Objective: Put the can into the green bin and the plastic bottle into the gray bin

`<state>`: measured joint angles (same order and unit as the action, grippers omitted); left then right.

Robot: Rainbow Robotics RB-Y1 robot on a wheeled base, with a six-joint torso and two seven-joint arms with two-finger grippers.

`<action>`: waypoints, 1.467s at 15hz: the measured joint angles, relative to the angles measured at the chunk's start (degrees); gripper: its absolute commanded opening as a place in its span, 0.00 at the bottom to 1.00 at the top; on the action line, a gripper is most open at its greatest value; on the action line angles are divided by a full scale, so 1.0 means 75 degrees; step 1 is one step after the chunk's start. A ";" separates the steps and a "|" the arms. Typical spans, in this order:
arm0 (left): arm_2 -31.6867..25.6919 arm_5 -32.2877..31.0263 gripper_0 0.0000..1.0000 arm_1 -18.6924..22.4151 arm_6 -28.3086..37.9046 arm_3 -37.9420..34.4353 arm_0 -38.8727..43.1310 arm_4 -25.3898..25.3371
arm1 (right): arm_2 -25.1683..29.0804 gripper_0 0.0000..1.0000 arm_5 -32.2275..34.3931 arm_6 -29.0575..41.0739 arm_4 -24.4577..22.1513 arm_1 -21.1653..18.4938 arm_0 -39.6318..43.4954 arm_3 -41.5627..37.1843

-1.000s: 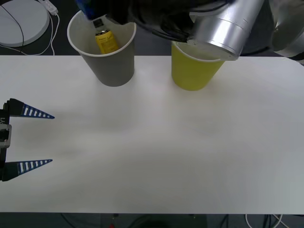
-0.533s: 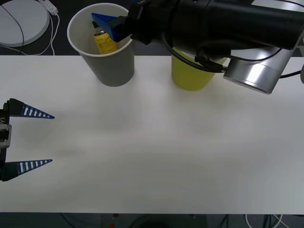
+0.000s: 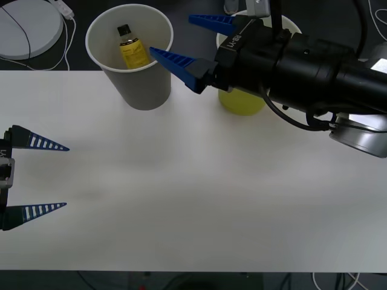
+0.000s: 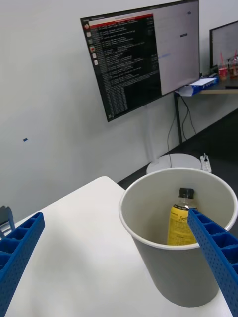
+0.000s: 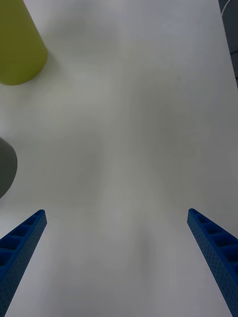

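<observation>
Bottle: we see the plastic bottle (image 3: 132, 49) upright inside the gray bin (image 3: 143, 84), clear of the right gripper (image 3: 181, 41), whose fingers are spread wide just beside the green bin (image 3: 240, 101). Left gripper (image 3: 53, 176), likewise wide, waits well apart.

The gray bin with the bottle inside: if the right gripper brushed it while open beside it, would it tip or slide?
The gray bin looks like a thin paper cup, so probably light and easily dented. It tapers to a narrow base, so a nudge near the rim would likely tip it. The plastic bottle leaning inside adds little ballast. The right gripper is open close by.
</observation>
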<state>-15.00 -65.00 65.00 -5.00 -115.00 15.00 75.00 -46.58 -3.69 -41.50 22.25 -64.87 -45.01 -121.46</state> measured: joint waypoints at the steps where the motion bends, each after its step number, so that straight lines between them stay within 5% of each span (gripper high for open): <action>1: 0.0000 0.0000 1.00 0.0000 0.0000 0.0000 0.0000 0.0000 | 0.0000 1.00 0.0480 0.0004 -0.0162 -0.0200 0.0247 -0.0005; 10: 0.0000 0.0000 1.00 0.0000 0.0000 0.0000 0.0000 0.0000 | 0.0004 1.00 0.4022 0.0131 -0.1119 -0.1878 0.1967 -0.0158; 17: 0.0000 0.0000 1.00 0.0000 0.0000 0.0000 0.0000 0.0000 | 0.0069 1.00 0.6410 0.0865 -0.2236 -0.2432 0.2802 0.0475; 22: 0.0000 0.0000 1.00 0.0000 0.0000 0.0000 0.0000 0.0000 | 0.2181 1.00 0.7681 0.2602 -0.3973 -0.2381 0.4433 0.0879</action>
<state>-15.00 -65.00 65.00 -5.00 -115.00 15.00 75.00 -30.22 53.92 -21.99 -7.55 -82.73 -11.76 -114.87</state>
